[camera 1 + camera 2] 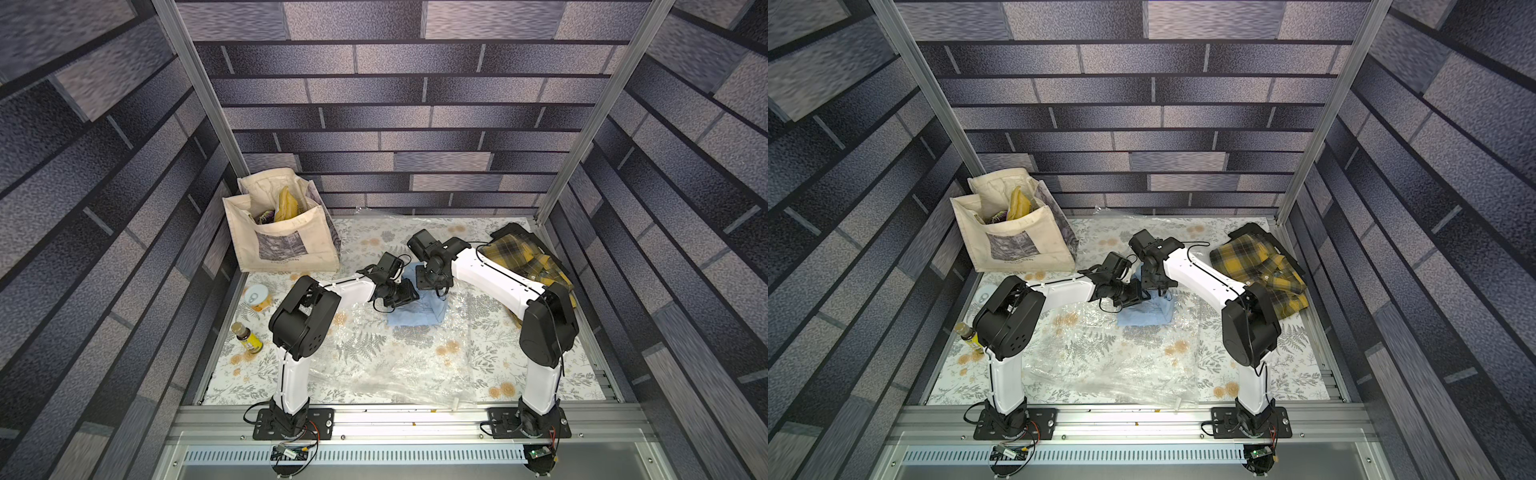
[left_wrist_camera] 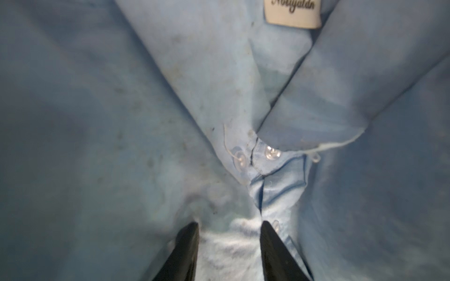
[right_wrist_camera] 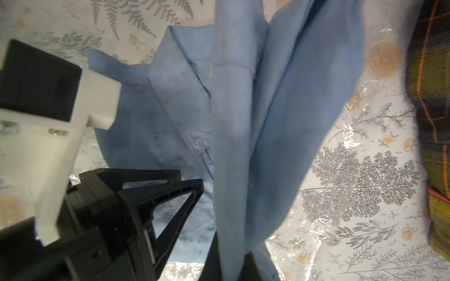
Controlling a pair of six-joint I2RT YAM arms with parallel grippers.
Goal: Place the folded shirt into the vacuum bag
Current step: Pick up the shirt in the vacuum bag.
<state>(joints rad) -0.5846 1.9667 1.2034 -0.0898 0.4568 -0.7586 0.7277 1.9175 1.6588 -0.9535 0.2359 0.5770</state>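
Holding a fold of the light-blue button shirt pinched upright, the right gripper is clenched on the cloth. Its wrist view shows the blue fabric rising straight out of the closed jaws. Judgement: the fold is raised so the garment can be fed along as one bundle rather than spreading out.

Left gripper: directly beside the right gripper, touching the same shirt below the collar. Its fingers stand part-way apart with pale bunched cloth between them, just short of the clear buttons and the neck label ahead. Whether they clamp that cloth or merely press on it cannot be told. Judgement: it is placed there to steady the lower layers while the other side is raised.

Vacuum bag: clear crinkled plastic lying flat on the bench, beneath both grippers and extending from them toward the arm bases. The shirt rests on or at this plastic. Whether any part lies inside the bag's mouth cannot be confirmed, so insertion is judged incomplete.

Not involved: yellow plaid shirt, on the outer side of the right gripper and well apart; cream tote bag, beyond the left gripper on its outer side.
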